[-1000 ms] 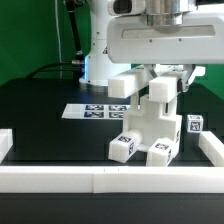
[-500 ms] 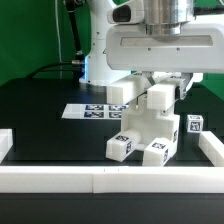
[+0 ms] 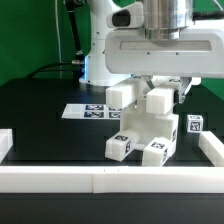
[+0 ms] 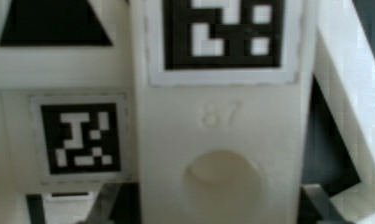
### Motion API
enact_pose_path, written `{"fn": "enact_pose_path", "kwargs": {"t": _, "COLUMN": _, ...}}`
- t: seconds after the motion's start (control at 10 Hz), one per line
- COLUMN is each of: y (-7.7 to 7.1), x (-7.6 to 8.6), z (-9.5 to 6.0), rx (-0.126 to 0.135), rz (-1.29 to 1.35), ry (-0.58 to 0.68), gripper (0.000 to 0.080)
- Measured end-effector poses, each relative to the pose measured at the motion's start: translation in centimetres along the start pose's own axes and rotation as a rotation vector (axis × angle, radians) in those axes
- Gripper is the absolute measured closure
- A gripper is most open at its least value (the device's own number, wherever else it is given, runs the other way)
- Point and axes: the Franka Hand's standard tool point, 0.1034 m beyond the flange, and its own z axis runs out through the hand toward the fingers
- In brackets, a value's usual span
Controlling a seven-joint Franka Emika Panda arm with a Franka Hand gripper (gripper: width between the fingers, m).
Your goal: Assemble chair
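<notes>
Pinching the top block [image 3: 160,101] of the chair [image 3: 146,138], the fingers [image 3: 182,90] are closed tight on it, likely to press it home. The chair stands on the table [image 3: 40,130] beside the front rail [image 3: 100,180].

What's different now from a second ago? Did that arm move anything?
The arm came down slightly, lowering the white chair part gripped in its fingers closer onto the chair pieces below. Nothing was let go. The marker board, the small tagged cube and the border rail stayed put.
</notes>
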Motion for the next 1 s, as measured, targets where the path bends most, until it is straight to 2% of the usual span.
{"fn": "enact_pose_path", "kwargs": {"t": 0.6, "y": -0.11, "x": 0.42, "z": -0.08, "rx": 0.006, "rz": 0.0, "ry": 0.021, "gripper": 0.0511}}
{"fn": "enact_pose_path", "kwargs": {"t": 0.8, "y": -0.1, "x": 0.45, "z": -0.08, "rx": 0.006, "rz": 0.0, "ry": 0.021, "gripper": 0.0271}}
{"fn": "enact_pose_path", "kwargs": {"t": 0.9, "y": -0.1, "x": 0.45, "z": -0.08, "rx": 0.006, "rz": 0.0, "ry": 0.021, "gripper": 0.0271}}
{"fn": "enact_pose_path", "kwargs": {"t": 1.0, "y": -0.1, "x": 0.45, "z": -0.08, "rx": 0.006, "rz": 0.0, "ry": 0.021, "gripper": 0.0173}}
